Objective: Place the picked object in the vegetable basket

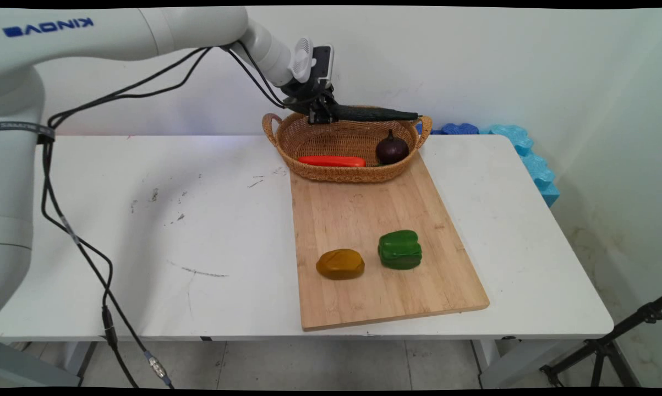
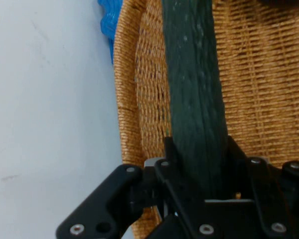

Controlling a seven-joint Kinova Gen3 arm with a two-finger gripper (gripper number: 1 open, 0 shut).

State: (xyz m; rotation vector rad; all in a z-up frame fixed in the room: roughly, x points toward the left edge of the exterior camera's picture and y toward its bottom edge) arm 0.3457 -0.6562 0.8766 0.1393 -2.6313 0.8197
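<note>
My gripper [image 1: 321, 114] is up over the back left part of the woven basket [image 1: 300, 144]. My jaws are squeezed tight on one end of a long dark green cucumber [image 1: 375, 114]. The cucumber sticks out flat to the side, across the top of the basket, and its far end reaches over the basket's other handle.

In my hand view, the cucumber [image 2: 195, 94] runs straight up from between my fingers [image 2: 175, 154], with the basket [image 2: 259, 84] under it.

Down in the basket lie a red carrot [image 1: 332, 161] and a dark purple onion [image 1: 392, 148]. The basket sits on the far end of a wooden board [image 1: 364, 214]. Near the front of the board are a brown potato [image 1: 340, 264] and a green pepper [image 1: 400, 249], side by side, not touching. The board lies on the white table [image 1: 143, 231].
</note>
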